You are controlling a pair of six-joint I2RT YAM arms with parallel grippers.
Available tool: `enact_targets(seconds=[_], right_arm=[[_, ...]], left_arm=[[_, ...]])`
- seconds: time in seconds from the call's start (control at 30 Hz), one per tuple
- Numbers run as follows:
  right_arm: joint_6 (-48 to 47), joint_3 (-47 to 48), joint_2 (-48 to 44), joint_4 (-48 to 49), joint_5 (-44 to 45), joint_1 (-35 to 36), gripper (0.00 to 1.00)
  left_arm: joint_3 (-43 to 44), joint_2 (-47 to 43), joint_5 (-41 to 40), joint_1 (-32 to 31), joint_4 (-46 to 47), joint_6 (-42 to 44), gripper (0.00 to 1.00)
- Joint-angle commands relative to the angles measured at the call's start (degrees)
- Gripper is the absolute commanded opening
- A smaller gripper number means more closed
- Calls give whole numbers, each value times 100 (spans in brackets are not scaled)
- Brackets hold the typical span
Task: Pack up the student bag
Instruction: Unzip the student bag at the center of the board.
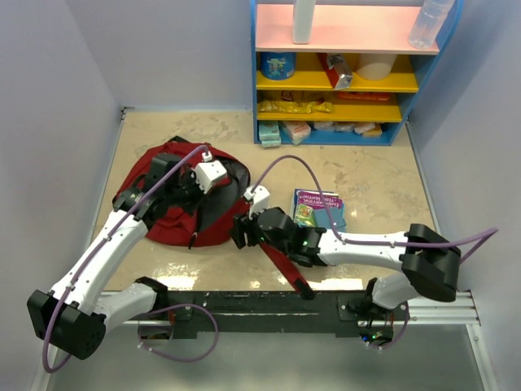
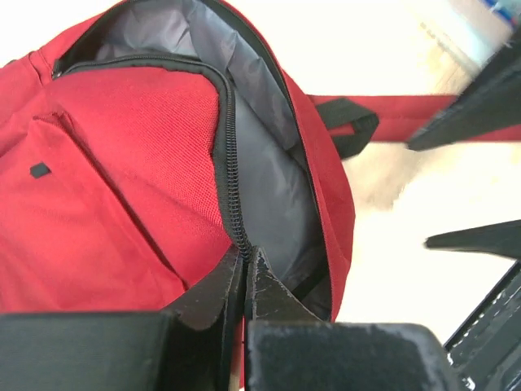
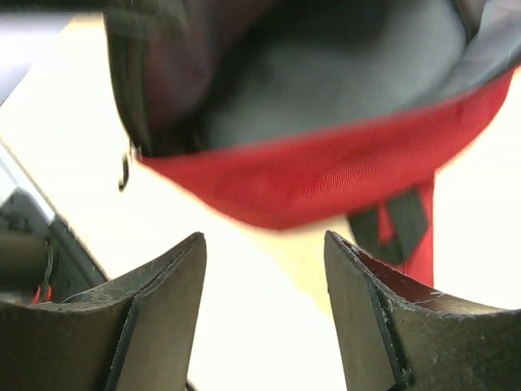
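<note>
Bag [image 1: 175, 226] unzipped; left fingers [image 2: 269, 295] pinch its zipper edge [image 2: 229, 163], holding it open. Right fingers [image 3: 358, 285] spread, empty. Book [image 1: 319, 208] unpacked on table [image 1: 383, 175].

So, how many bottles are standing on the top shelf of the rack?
2. A white bottle stands left of the middle of the pink top shelf; a clear plastic bottle stands at its right end. The picture's edge cuts off both tops; more may be out of view.

I can make out no text; the print on the purple book [image 1: 317, 204] and the shelf packets [image 1: 295, 106] is too small.
</note>
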Motion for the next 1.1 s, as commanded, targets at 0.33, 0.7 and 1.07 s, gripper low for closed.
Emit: enact_targets(seconds=[0.33, 0.7, 1.07], right_arm=[[-3215, 43, -143, 710, -146, 978, 65], [-4819, 809, 489, 50, -488, 1031, 68], [-4714, 1100, 1000, -644, -1095, 1005, 47]], left_arm=[[736, 173, 1021, -41, 85, -288, 0], [877, 191, 1348, -33, -275, -104, 0], [939, 86, 1260, -33, -486, 107, 0]])
